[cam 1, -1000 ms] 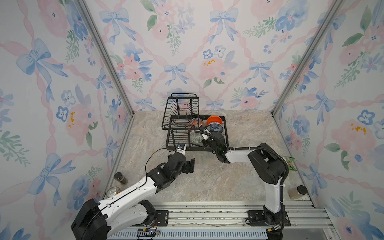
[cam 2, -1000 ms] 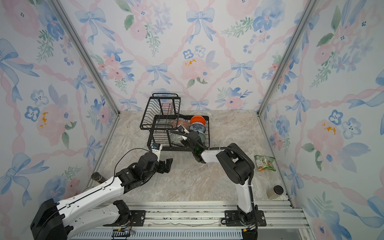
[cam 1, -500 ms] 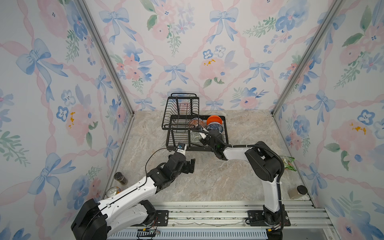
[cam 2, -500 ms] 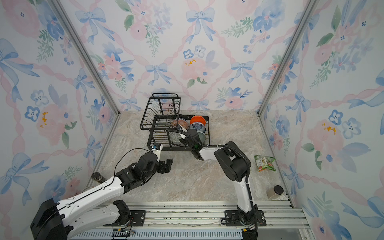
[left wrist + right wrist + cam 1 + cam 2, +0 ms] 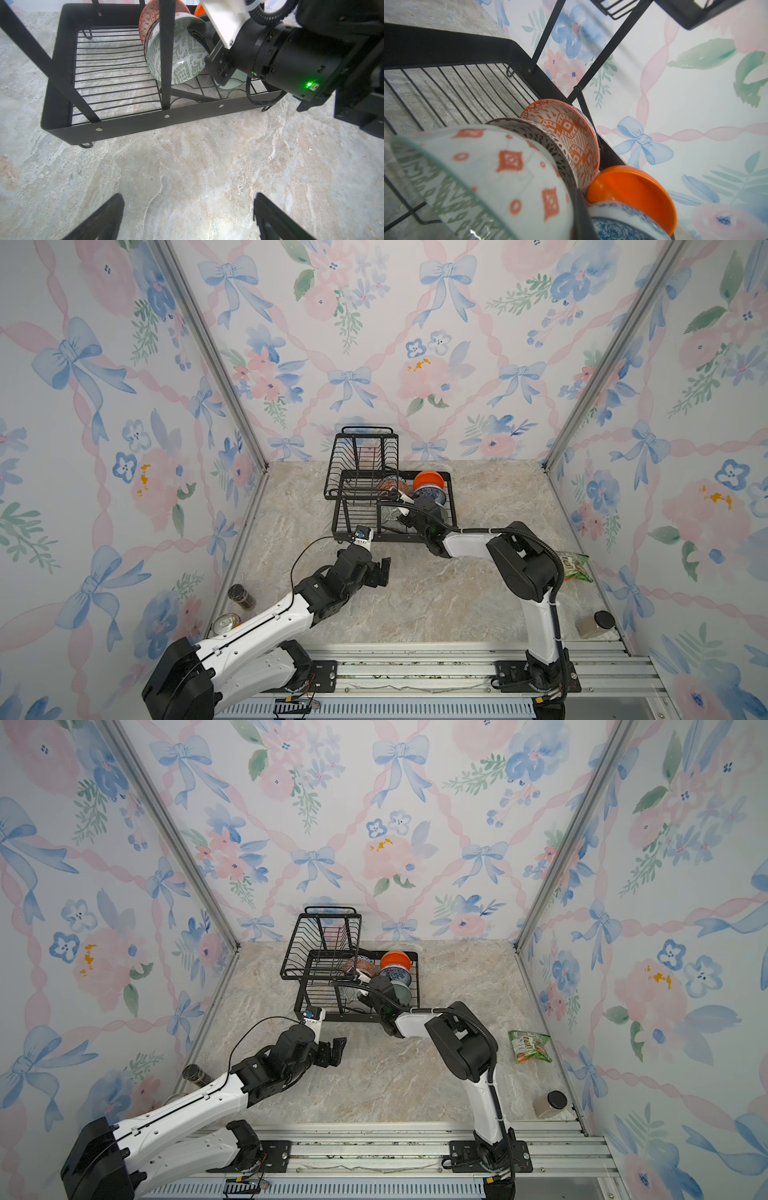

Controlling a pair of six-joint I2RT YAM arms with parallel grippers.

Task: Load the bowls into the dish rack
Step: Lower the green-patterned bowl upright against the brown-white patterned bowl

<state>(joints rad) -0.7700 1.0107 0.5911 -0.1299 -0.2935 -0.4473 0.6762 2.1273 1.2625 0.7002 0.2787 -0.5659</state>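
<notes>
My right end effector (image 5: 193,31) is clenched on the thin rim of the grey-green bowl (image 5: 187,62), which stands on edge in the dish rack (image 5: 133,124) at the upper middle of the left wrist view, just beside the brown-lattice bowl (image 5: 542,133). I judge it to be glazed ceramic: stiff, slick and chippable, best pinched deep over the wall. My left end effector (image 5: 188,195) hangs released above the tabletop (image 5: 187,166).

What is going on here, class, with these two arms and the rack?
The right tool is shut on the rim of the grey-green patterned bowl, holding it on edge in the dish rack beside the brown-lattice bowl. The left tool hangs open and empty over the table in front of the rack.
</notes>
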